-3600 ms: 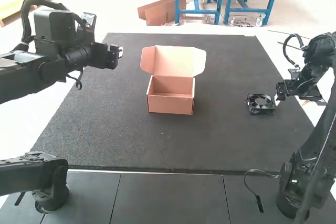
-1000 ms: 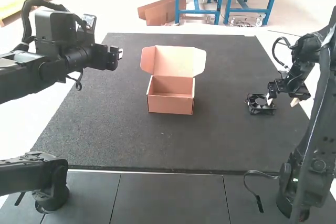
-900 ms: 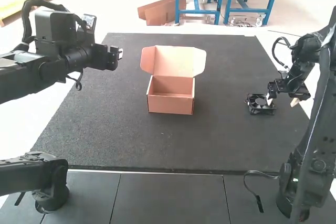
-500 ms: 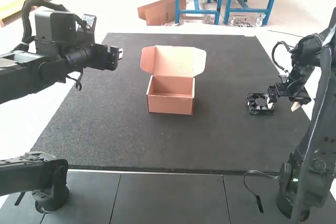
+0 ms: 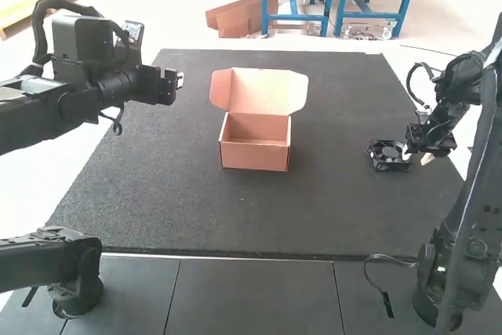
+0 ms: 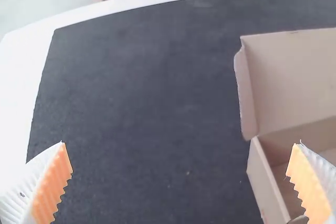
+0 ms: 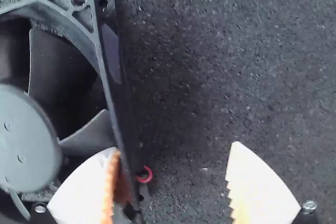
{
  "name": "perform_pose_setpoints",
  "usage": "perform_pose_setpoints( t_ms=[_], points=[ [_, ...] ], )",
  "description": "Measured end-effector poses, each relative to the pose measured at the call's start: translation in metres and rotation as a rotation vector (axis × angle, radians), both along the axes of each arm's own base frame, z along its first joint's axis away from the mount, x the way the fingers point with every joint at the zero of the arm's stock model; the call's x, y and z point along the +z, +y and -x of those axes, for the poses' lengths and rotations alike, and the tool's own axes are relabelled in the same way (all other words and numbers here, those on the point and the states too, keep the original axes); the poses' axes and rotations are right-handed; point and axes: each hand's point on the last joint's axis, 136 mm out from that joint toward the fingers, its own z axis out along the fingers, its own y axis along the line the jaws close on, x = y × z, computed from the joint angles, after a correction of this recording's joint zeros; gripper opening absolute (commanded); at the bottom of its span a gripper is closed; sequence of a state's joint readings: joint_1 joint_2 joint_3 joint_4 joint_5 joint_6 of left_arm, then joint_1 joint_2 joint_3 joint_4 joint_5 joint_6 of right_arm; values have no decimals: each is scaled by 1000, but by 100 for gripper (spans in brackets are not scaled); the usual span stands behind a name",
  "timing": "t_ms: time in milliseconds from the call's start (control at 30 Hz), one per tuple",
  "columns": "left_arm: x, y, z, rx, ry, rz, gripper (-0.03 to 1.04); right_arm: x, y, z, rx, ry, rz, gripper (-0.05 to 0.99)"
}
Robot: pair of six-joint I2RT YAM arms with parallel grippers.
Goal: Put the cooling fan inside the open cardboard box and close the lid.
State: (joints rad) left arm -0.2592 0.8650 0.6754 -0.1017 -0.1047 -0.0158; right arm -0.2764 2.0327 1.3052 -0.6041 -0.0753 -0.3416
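1. While the right tool (image 7: 173, 182) sits low at the fan (image 5: 390, 155), it is open and grips nothing. One orange pad (image 7: 113, 182) is just inside the fan's frame wall, and the other finger stands outside it over the black mat (image 5: 157, 186).
2. The fan lies on the mat near the table's right edge, well apart from the open box (image 5: 255, 147) at the table's middle.
3. Closing should pinch that frame wall squarely, deep enough not to slip and clear of the blades.
4. A straight lift before any sideways travel looks safest.
5. The left tool (image 5: 174, 80), wide open and empty, hovers beside the box's raised lid (image 5: 259, 90).
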Motion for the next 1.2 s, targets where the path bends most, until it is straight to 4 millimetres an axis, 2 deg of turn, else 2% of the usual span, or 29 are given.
perform_pose_setpoints(
  t_ms=[133,500,833,967,1200],
  points=[
    [-1,0,0,0,3,-1,97,-4,9,-4,1,-28,-37,-1],
    [-5,0,2,0,21,-5,97,-5,14,-6,-5,-53,-29,-2],
    [-9,1,3,1,36,-10,97,2,18,-8,-119,-87,-66,-2],
    [-9,1,3,0,39,-10,97,21,21,-4,-150,-82,-85,-2],
    [-9,1,3,0,39,-11,97,85,27,5,-170,-160,-103,-2]
  ],
)
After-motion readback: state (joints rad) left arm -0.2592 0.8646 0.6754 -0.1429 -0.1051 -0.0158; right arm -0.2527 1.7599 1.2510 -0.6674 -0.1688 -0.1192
